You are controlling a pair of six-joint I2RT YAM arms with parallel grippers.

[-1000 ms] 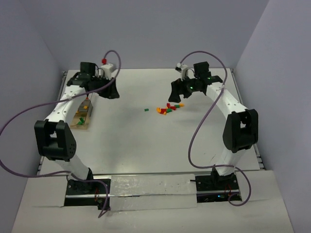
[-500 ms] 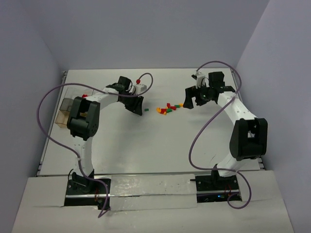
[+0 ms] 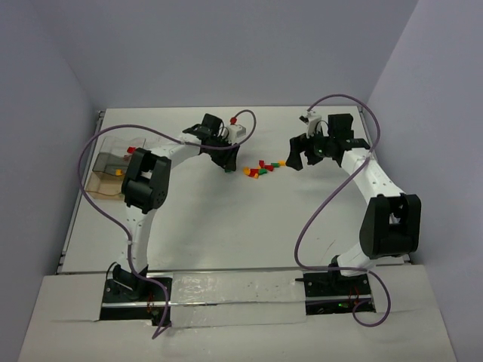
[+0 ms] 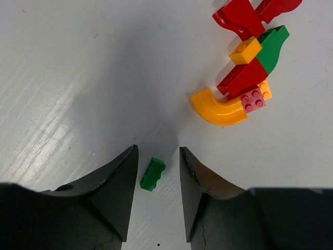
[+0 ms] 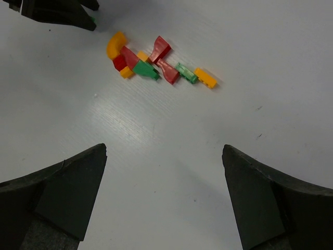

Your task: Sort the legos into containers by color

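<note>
One green lego (image 4: 152,173) — one left gripper (image 4: 157,151) straddling it.

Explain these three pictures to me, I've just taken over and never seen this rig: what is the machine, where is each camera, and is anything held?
Two robot arms are bolted at the near edge of a white table. The wide picture looks down from above and behind them; each close-up comes from a wrist camera, that arm's black fingers at the bottom. The left pincer stands open astride one green brick, not touching it. The right pincer hangs wide open and empty, near the pile of red, green and orange-yellow legos. The clear containers sit at the table's left, a few legos inside. Nothing is held.
</note>
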